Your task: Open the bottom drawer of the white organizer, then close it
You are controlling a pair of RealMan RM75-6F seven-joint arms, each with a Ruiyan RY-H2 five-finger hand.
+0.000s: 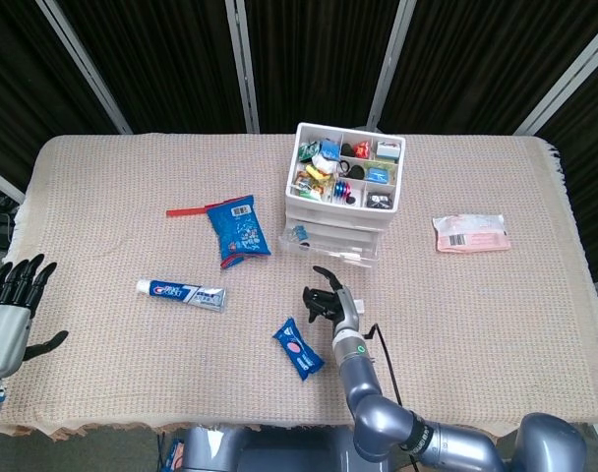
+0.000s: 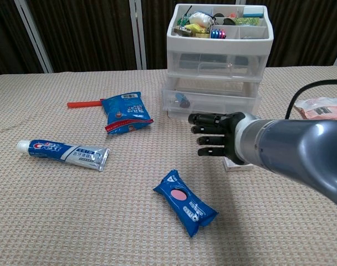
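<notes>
**Drawer out, push-back due next**

White organizer (image 1: 343, 192) sits toward the far edge of the tabletop (image 1: 496, 315), mid-width. Its bottom drawer (image 1: 330, 246) juts out past the stack w/ small bits visible inside, so the opening half looks done. Right hand (image 2: 215, 134) hangs just in front of the drawer, apart from it, fingers (image 2: 204, 117) spread, holding nothing. Left hand (image 1: 6, 307) idles off the left edge, fingers apart, empty. Next, I'd judge: bring right hand's fingers flat to the drawer face & push straight in, square to the stack so the organizer doesn't skid.
</notes>
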